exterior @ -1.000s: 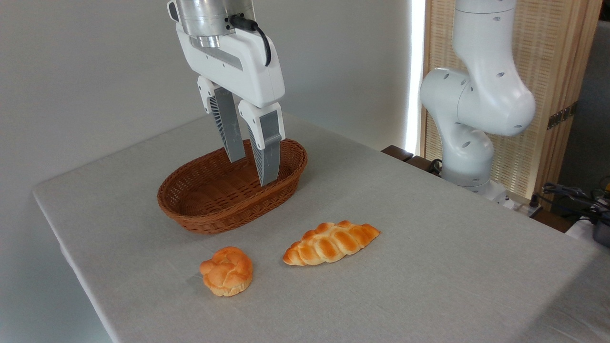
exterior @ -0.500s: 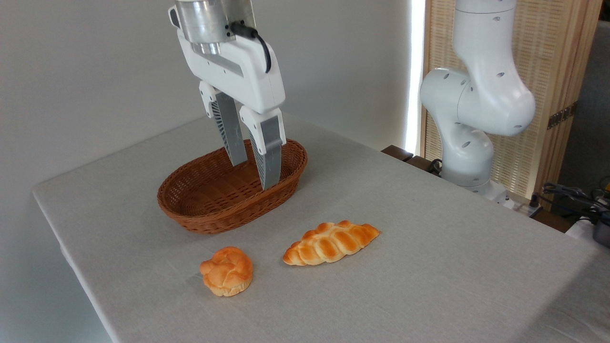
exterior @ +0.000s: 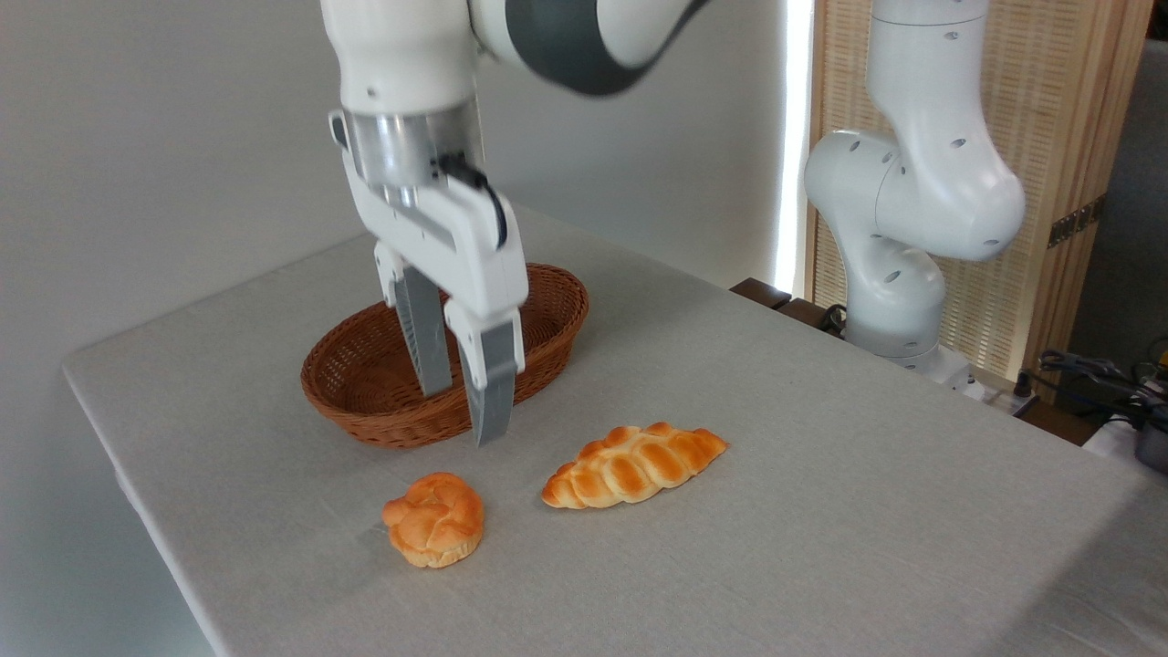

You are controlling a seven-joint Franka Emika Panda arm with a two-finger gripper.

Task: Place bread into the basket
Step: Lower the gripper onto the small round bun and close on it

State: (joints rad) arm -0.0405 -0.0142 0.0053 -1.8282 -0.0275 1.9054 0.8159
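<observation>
Our gripper (exterior: 464, 412) hangs with its two fingers spread apart and nothing between them, its tips above the basket's (exterior: 383, 420) near rim. We see the bun (exterior: 434, 518) lying on the cloth-covered table (exterior: 821, 511) towards the front edge, apart from the basket and below the fingers in the picture. Just right of it lies the braided loaf (exterior: 633, 464). The basket sits nearer the table's far left edge, with nothing visible inside.

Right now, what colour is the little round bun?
Golden-orange bun, paler at its base; the fixed camera shows it.
</observation>
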